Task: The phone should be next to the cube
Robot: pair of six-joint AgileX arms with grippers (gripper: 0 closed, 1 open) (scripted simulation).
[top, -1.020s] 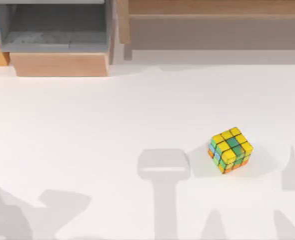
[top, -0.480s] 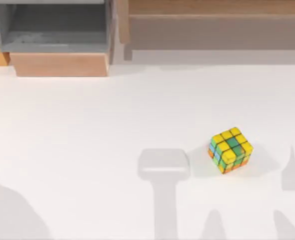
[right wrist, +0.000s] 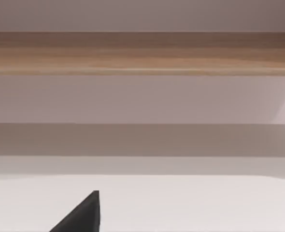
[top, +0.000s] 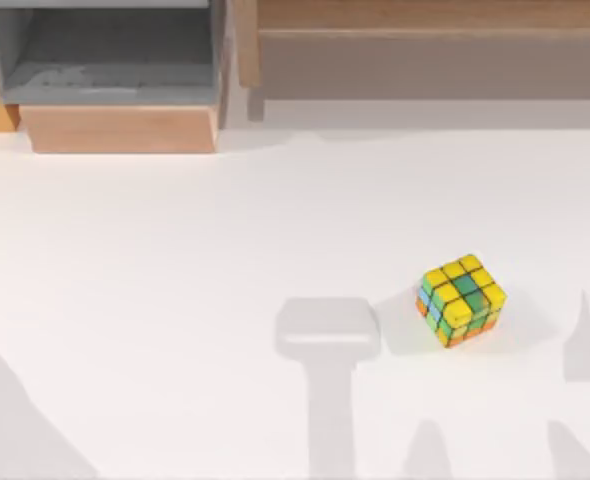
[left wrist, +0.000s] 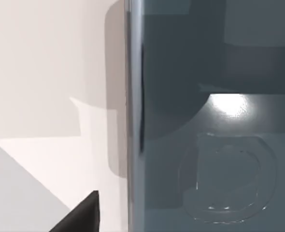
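Note:
The cube (top: 461,300), with yellow, green and orange stickers and black grid lines, sits on the white table (top: 225,230) right of the middle. In the left wrist view a dark grey-teal glossy face with a thin silver rim, the phone (left wrist: 210,125), is held up off the white surface, very close to the camera. A black part of my left gripper (left wrist: 82,217) shows beside its rim. A black part of my right gripper (right wrist: 82,215) hangs over bare table, facing a wooden rail (right wrist: 142,53).
A grey open drawer (top: 105,60) with a wooden front (top: 120,128) stands at the table's back left. A long wooden shelf (top: 425,50) runs along the back. Arm shadows fall on the table's near edge.
The shadow at the table's near left has slid toward the left edge and lost its forked shape. The cube has not moved.

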